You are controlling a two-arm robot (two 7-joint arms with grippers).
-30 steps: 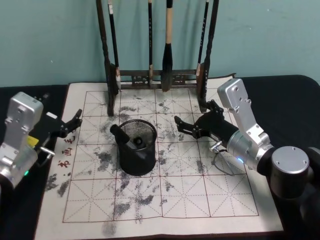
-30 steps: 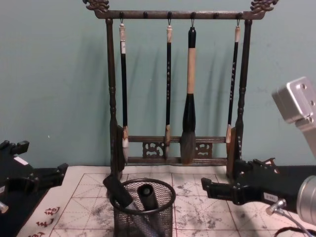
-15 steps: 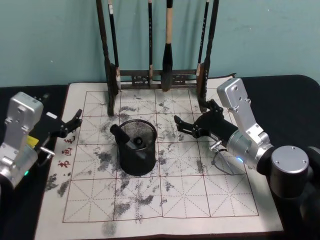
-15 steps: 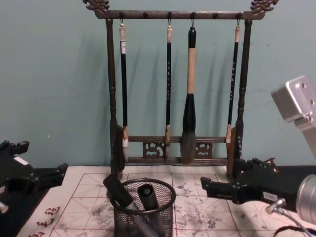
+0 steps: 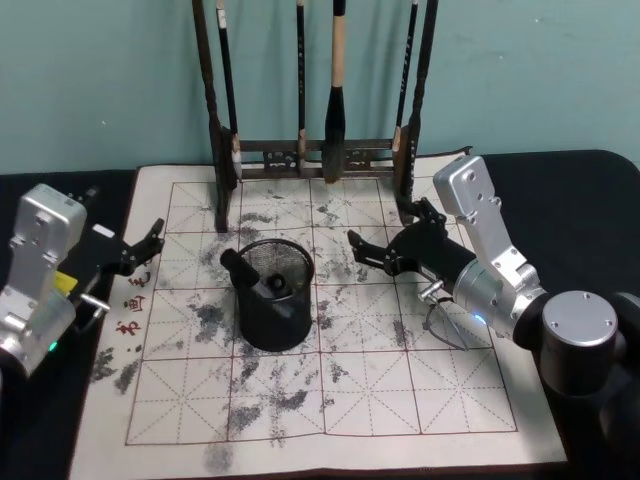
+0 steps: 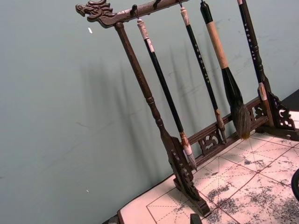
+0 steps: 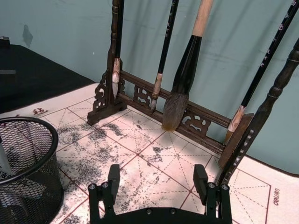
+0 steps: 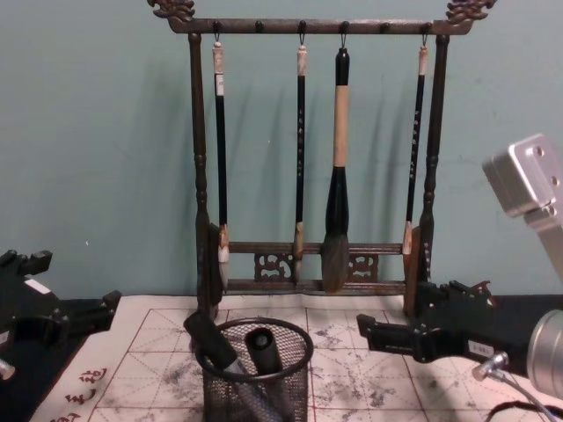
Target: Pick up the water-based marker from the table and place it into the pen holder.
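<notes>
Stands in the black mesh pen holder (image 5: 276,296) near the middle of the ink-stained grid mat (image 5: 380,400): a dark marker (image 8: 209,344), leaning against the left rim with its capped end poking above; a second dark barrel (image 8: 263,348) upright beside it. Behind the mat, a tall wooden brush rack (image 8: 308,264) with four hanging brushes, against a teal wall. Underneath, a black table (image 5: 580,190). To the right of the holder, well apart from it, the right gripper (image 5: 364,249), fingers spread wide and empty. At the mat's left edge, the left gripper (image 5: 150,243), parted and empty too. Compared with a second ago, almost no change; right gripper shifted only slightly.
</notes>
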